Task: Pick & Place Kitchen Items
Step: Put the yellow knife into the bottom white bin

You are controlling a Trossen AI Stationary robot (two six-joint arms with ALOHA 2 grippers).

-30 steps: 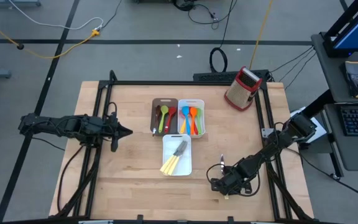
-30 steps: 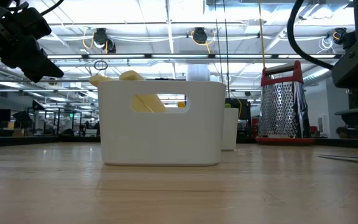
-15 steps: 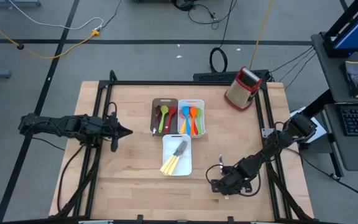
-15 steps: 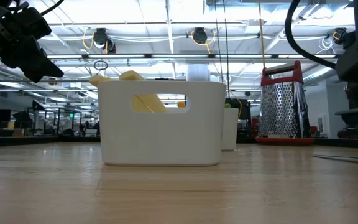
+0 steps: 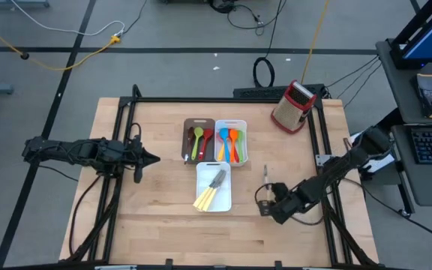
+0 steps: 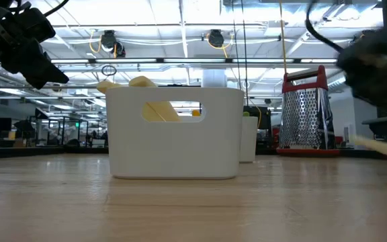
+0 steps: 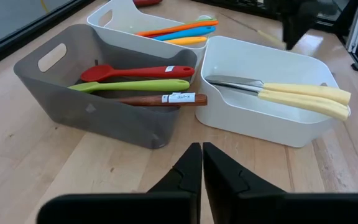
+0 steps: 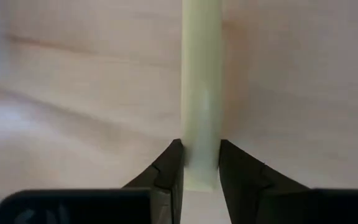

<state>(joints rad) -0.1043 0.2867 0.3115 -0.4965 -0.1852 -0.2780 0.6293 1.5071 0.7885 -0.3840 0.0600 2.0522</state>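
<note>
Cream-handled knife (image 8: 201,93) is clamped between the right gripper's (image 8: 199,163) fingers just above the table (image 5: 156,217), right of the white tray (image 5: 223,201); left gripper (image 7: 202,168) hovers closed.

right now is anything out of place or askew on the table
Only the cream-handled knife: it is outside the trays, gripped by the right gripper over bare wood right of the white knife tray. Everything else sits sorted.
</note>
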